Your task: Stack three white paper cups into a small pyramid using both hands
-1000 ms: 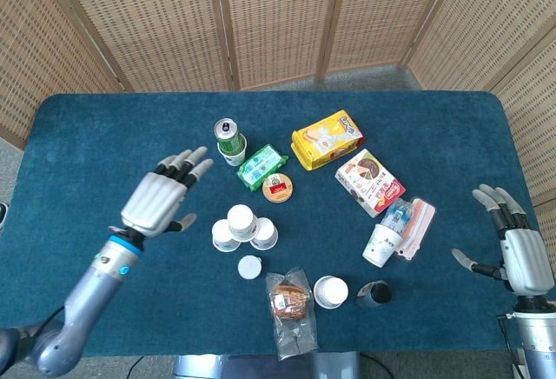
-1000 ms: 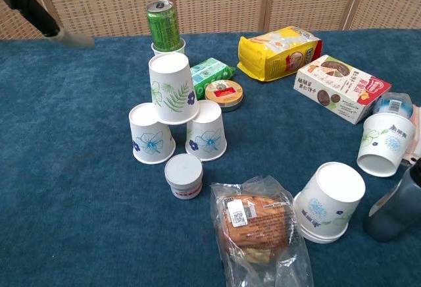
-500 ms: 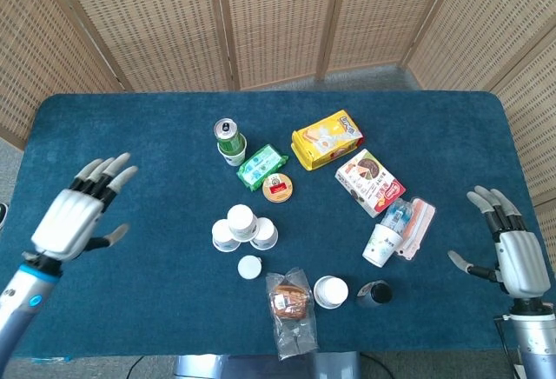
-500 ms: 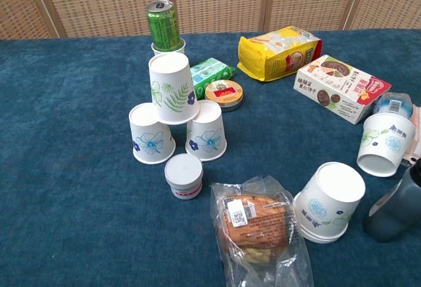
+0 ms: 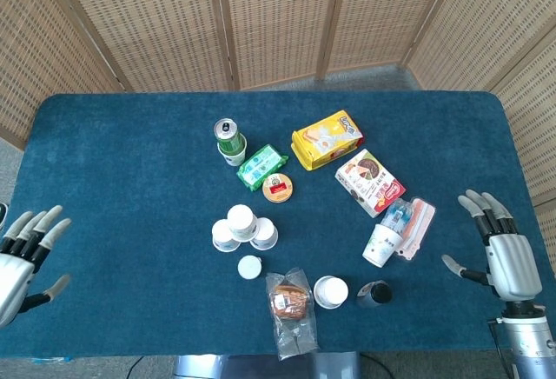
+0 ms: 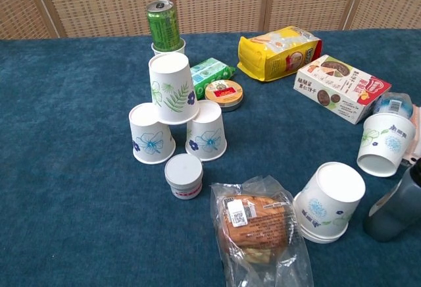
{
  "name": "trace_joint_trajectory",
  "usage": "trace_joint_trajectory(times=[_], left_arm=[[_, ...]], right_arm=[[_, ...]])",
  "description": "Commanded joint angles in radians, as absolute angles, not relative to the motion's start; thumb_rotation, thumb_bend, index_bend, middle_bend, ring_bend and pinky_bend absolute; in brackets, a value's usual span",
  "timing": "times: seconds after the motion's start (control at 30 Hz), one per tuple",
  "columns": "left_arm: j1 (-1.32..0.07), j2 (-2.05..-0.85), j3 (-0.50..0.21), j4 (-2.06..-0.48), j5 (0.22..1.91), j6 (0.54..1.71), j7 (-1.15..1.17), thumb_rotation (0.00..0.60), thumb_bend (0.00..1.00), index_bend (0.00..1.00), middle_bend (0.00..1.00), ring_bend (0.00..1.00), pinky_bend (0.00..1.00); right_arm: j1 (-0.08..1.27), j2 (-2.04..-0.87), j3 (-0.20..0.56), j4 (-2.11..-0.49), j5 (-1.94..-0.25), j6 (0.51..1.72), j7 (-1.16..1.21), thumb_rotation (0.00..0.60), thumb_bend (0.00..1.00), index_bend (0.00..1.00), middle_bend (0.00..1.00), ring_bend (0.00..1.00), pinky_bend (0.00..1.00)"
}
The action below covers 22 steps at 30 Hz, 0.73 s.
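Three white paper cups stand upside down as a small pyramid in the middle of the table: two base cups side by side and a leaf-printed top cup resting across them, with that top cup also showing in the head view. My left hand is open at the table's front left edge, far from the stack. My right hand is open at the front right edge, holding nothing. Neither hand appears in the chest view.
A green can on a cup stands behind the pyramid, with a green pack and round tin beside it. In front lie a small white jar, a bagged bun, spare cups and a dark bottle. Yellow bag and snack box sit at right.
My left hand has drawn back from beside the pyramid to the front left edge of the table. The right hand has shifted slightly. The stack stands unchanged.
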<state>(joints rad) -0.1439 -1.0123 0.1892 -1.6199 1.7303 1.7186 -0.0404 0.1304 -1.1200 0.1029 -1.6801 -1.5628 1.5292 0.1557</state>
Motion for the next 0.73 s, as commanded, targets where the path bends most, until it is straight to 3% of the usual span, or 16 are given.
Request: trace_joint_trajectory(times=[0.03,0.73], left_arm=[[-0.111,-1.040,0.189,-1.576,1.745,1.749,-0.076,0.600,0.32,0.02,0.00,0.00,0.00],[-0.084,-1.050,0.144,-1.521,1.773,1.711,-0.118,0.600,0.32,0.02,0.00,0.00,0.00]], right_arm=[[0.131,-1.122,0.104,-1.682,-1.563,1.529,0.151,0.600,0.20,0.12,0.08,0.01,0.13],[0.132,-1.142,0.089,-1.674,-1.573,1.521,0.089,0.600,0.20,0.12,0.08,0.01,0.13]])
